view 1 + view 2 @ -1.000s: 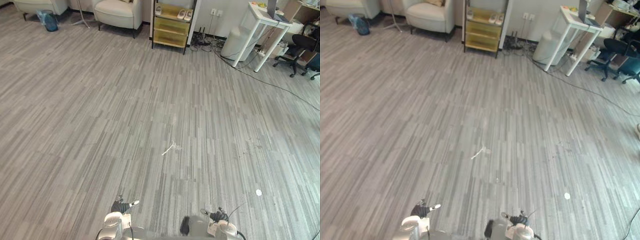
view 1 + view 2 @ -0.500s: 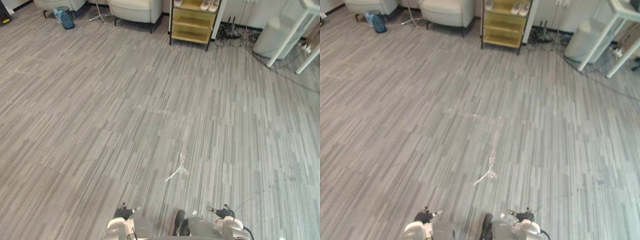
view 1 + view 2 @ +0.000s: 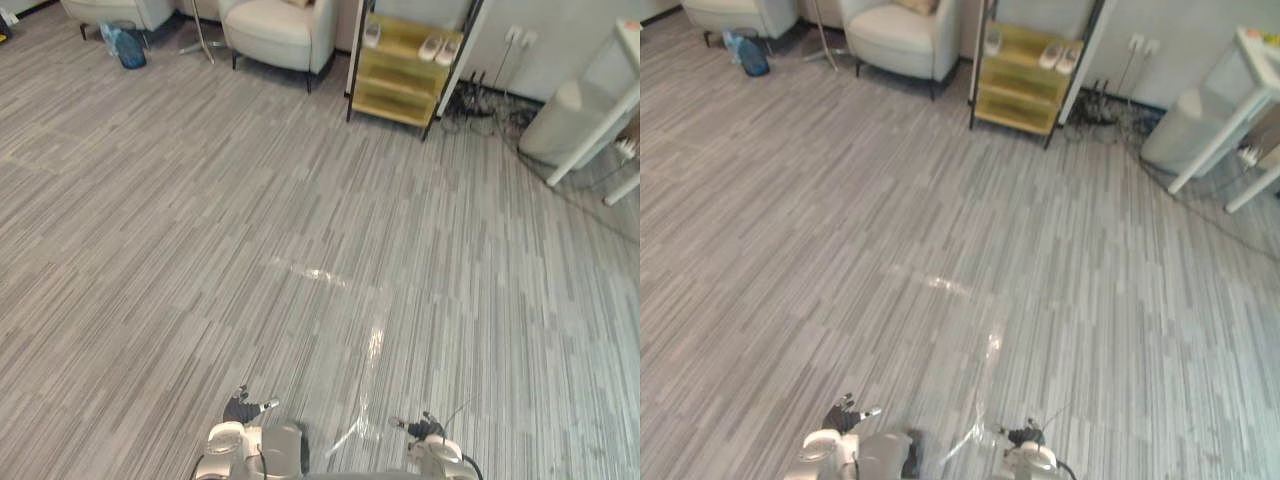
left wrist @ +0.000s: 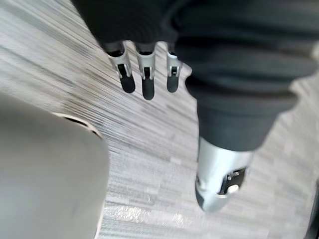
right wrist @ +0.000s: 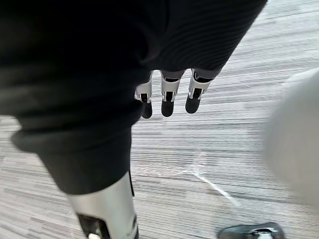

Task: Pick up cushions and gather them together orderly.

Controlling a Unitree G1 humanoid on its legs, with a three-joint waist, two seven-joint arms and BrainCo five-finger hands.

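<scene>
A tan cushion (image 3: 917, 5) peeks out on the seat of a cream armchair (image 3: 278, 30) at the far side of the room. My left hand (image 3: 243, 409) hangs low at the near edge of the floor. Its fingers (image 4: 144, 74) are straight and hold nothing. My right hand (image 3: 421, 430) hangs the same way on the other side, with straight fingers (image 5: 167, 97) and nothing in them. Both hands are far from the armchair.
A second armchair (image 3: 110, 9) and a blue bag (image 3: 130, 46) stand far left. A yellow shelf (image 3: 404, 72) with shoes sits next to the first armchair, with cables (image 3: 478, 98), a white bin (image 3: 572, 122) and a white table leg (image 3: 598, 132) on the right. A thin white scrap (image 3: 348, 437) lies near me.
The whole picture has shifted, so the camera has moved; the white scrap now lies closer to me. Both hands hang as before.
</scene>
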